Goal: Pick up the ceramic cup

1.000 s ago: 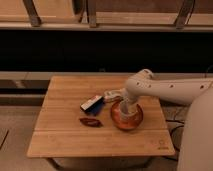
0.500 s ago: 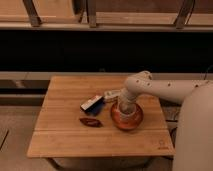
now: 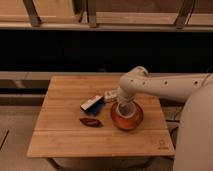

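The gripper point(image 3: 124, 109) is reaching down into the orange bowl point(image 3: 127, 119), its jaws hidden, so their state cannot be told; the ceramic cup point(image 3: 124, 109) is sitting in that bowl beneath it. Left are lying a dark packet point(image 3: 92, 104) and a brown pod-shaped thing point(image 3: 90, 122). The wooden desk point(image 3: 65, 135) is showing a small unreadable mark near its front right corner; dark shelving is running behind.

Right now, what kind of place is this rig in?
Probably an office or lab corner: a small wooden table on a pale floor, beside a dark ledge or railing. The gripper is down at the orange dish, over the ceramic cup.
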### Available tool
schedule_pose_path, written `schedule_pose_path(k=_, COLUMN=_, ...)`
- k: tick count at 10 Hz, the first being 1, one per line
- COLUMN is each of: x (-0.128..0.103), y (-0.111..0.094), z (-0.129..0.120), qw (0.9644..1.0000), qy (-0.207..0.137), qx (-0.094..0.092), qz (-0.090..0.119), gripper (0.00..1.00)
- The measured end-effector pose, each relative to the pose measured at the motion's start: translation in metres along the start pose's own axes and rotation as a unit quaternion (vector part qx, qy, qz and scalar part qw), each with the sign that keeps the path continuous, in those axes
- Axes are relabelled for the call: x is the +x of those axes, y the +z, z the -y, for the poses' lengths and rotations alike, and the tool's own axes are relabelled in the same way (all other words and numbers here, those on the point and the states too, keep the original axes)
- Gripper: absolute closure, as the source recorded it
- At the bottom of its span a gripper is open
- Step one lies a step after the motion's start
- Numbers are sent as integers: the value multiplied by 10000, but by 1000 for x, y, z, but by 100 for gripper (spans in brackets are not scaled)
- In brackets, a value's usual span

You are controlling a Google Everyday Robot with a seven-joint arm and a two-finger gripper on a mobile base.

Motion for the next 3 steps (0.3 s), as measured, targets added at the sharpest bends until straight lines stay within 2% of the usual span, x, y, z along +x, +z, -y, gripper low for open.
schedule_pose_path(k=3, x=-28, y=-35, z=14, qw=9995, qy=-184, qx=221, qz=-111, gripper=100)
